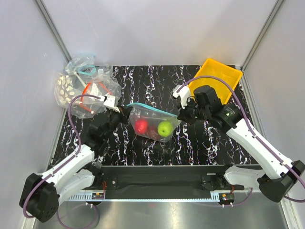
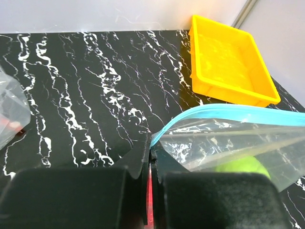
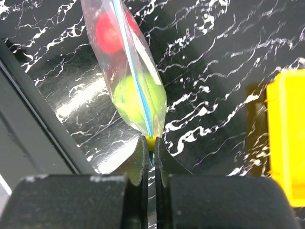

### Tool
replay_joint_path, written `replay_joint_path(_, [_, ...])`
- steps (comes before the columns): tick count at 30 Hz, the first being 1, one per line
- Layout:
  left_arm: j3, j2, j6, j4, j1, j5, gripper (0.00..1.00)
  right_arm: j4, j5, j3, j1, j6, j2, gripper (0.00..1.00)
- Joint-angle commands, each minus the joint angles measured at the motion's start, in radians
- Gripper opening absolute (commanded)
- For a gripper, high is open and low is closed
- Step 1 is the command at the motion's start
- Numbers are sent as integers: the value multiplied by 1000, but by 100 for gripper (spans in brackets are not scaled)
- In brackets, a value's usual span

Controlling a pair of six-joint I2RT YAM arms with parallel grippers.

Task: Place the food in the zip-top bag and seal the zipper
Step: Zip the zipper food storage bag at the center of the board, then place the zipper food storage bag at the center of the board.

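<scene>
The zip-top bag [image 1: 153, 122] hangs between my two grippers over the middle of the black table. Inside it are the red fruit [image 1: 141, 126], the green fruit [image 1: 165, 128] and the dark maroon one [image 1: 153, 132], partly hidden between them. My left gripper [image 1: 125, 110] is shut on the left end of the teal zipper [image 1: 150, 108]; the left wrist view shows that gripper [image 2: 152, 153] shut on the zipper [image 2: 228, 113] above the green fruit [image 2: 240, 166]. My right gripper [image 1: 181, 115] is shut on the right end; in the right wrist view it [image 3: 151, 143] pinches the zipper [image 3: 132, 71] at a small yellow piece.
A yellow tray [image 1: 217, 78] stands at the back right, just behind my right arm; it also shows in the left wrist view [image 2: 228, 57]. A heap of other clear bags [image 1: 88, 88], one white-dotted [image 1: 64, 86], lies at the back left. Grey walls close in the table.
</scene>
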Motion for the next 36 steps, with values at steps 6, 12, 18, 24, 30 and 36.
replay_joint_path(6, [165,172,42,60,28,44,0,-44,190,-72,-21,147,-130,0])
replay_joint_path(12, [355,361,16,80,25,158,0,-21,340,-60,-117,168,-133,0])
replay_joint_path(18, [548,567,-20,100,0,207,1,59,299,-20,-337,176,-9,0])
replay_joint_path(24, [802,777,-48,47,-20,244,86,132,400,55,-485,274,121,43])
replay_joint_path(30, [858,627,-19,-166,-18,108,99,142,442,145,-487,369,56,100])
replay_joint_path(36, [877,422,-63,-531,-18,-40,99,160,282,109,-487,486,-70,100])
